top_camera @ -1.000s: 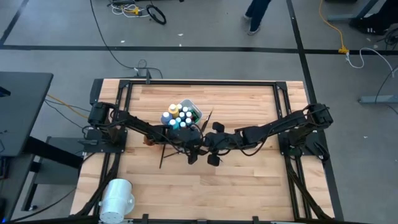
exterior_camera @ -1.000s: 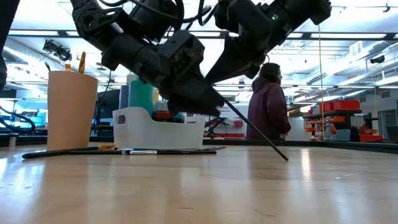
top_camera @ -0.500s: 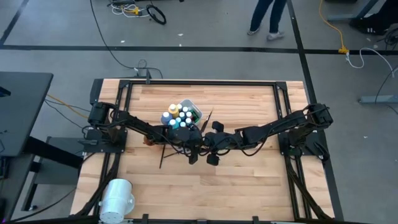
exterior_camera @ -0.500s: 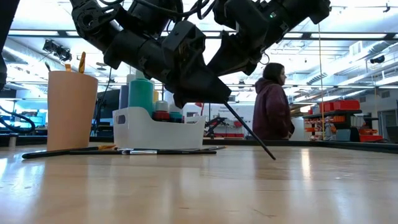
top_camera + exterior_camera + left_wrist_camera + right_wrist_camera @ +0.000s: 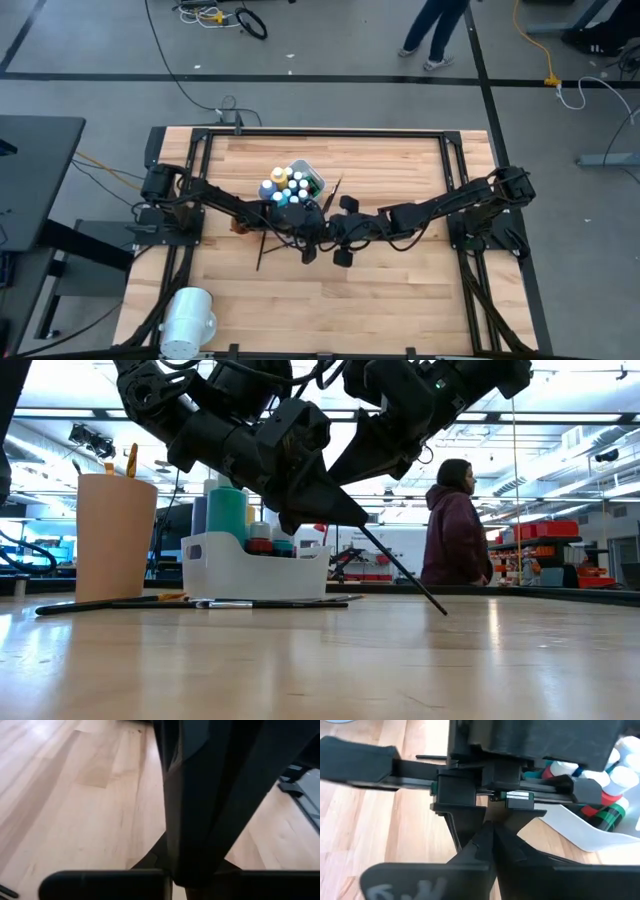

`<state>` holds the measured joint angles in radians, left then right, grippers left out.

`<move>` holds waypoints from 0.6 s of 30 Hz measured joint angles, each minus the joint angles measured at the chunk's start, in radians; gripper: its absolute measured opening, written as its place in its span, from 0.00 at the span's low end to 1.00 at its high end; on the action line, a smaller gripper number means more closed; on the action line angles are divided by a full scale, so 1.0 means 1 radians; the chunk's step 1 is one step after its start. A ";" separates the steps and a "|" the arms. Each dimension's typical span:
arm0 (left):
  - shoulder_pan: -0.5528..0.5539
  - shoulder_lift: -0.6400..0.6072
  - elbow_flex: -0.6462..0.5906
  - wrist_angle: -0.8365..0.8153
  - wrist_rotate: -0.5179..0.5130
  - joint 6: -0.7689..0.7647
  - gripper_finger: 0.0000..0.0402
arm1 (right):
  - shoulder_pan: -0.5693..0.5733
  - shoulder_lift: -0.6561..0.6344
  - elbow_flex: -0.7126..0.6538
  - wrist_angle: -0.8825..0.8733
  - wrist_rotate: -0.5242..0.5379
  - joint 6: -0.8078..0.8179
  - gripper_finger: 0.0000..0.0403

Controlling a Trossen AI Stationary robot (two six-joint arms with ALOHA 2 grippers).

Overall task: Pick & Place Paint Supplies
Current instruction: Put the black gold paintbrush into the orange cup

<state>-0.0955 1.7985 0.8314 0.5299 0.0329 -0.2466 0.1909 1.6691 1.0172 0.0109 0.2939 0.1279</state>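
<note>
Frame centre: left gripper (image 5: pixel 335 512) and right gripper (image 5: pixel 322 232) both clamped on one brush (image 5: pixel 405 572), beside tub (image 5: pixel 255 568).

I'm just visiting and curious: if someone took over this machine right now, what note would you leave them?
Left gripper: shut on the upper end of a thin dark paintbrush that slants down over the wooden table.
Right gripper: shut, its tips against the left one's; whether it also grips the brush I cannot tell.
Done: the small white-capped paint bottles stand in the white rectangular plastic tub.
Left: put the held brush away, then the other dark brushes lying on the table in front of the tub.
</note>
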 joint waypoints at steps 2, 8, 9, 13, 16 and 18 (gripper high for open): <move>0.005 -0.012 0.000 -0.014 0.033 0.000 0.03 | 0.001 -0.005 0.000 0.005 0.002 -0.008 0.05; 0.018 -0.126 0.000 -0.201 0.045 0.001 0.04 | 0.000 -0.091 -0.001 0.001 0.048 -0.061 0.17; 0.019 -0.157 0.006 -0.265 0.030 0.010 0.04 | 0.000 -0.109 -0.001 -0.002 0.057 -0.062 0.18; 0.002 -0.308 0.080 -0.606 -0.059 0.080 0.03 | 0.000 -0.176 0.000 -0.032 0.067 -0.065 0.24; -0.023 -0.416 0.163 -0.860 -0.170 0.114 0.03 | 0.000 -0.201 0.000 -0.060 0.066 -0.069 0.26; -0.040 -0.466 0.237 -0.992 -0.242 0.122 0.04 | 0.000 -0.207 0.000 -0.082 0.067 -0.070 0.26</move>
<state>-0.1354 1.3325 1.0684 -0.4625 -0.2093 -0.1242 0.1909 1.4624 1.0168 -0.0707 0.3607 0.0578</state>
